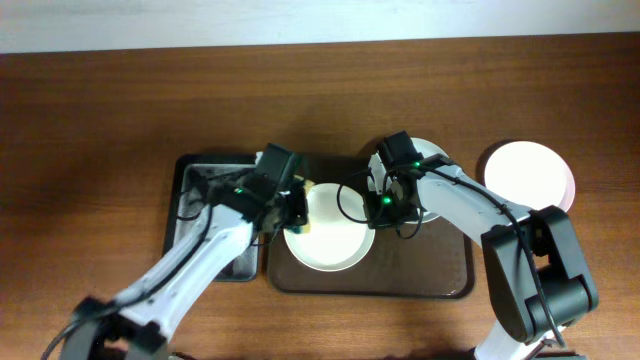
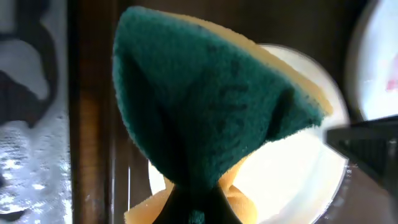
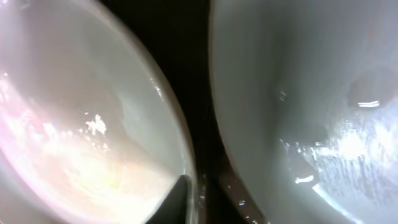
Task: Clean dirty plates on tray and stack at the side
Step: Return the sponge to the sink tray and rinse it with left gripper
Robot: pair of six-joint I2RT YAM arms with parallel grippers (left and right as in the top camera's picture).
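a robot lab bench: left arm point(image 1: 195, 260) and right arm point(image 1: 470, 205) at a wood-grain table point(image 1: 100, 100), white wall point(image 1: 300, 20) behind.

Rear plate point(image 1: 432, 155): half hidden under right arm point(image 1: 462, 196). Middle plate point(image 2: 298, 168): left rim behind sponge point(image 2: 211, 106). Right wrist view: plates point(image 3: 81, 137) blurred, cut by edges.

in the tray point(image 1: 420, 278) before me lie two plates point(image 1: 325, 245); a third plate point(image 1: 530, 175) sits right of it, the sponge tray point(image 1: 186, 205) left.
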